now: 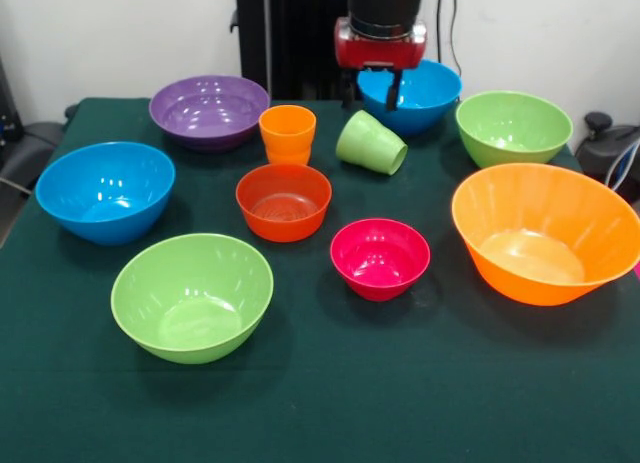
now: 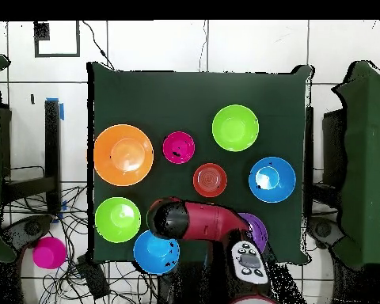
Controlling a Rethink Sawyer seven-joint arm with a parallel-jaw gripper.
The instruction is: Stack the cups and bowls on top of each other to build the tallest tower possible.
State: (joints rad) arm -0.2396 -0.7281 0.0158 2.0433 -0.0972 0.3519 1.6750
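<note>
My gripper [image 1: 371,104] hangs open and empty at the table's far side, above and just behind the light green cup [image 1: 371,143], which lies tilted on its side. The orange cup [image 1: 287,133] stands upright to its left. The small red-orange bowl [image 1: 284,201] and the magenta bowl [image 1: 380,258] stand apart in the middle. Around them are the purple bowl [image 1: 209,110], two blue bowls [image 1: 105,191] [image 1: 415,95], two green bowls [image 1: 192,295] [image 1: 513,126] and the largest orange bowl [image 1: 545,231]. Nothing is stacked. In the overhead view the arm [image 2: 195,220] hides both cups.
A dark green cloth [image 1: 330,403] covers the table. The robot's pedestal [image 1: 290,33] stands behind the far edge. In the overhead view a pink round thing [image 2: 49,252] lies on the floor beside cables, off the table.
</note>
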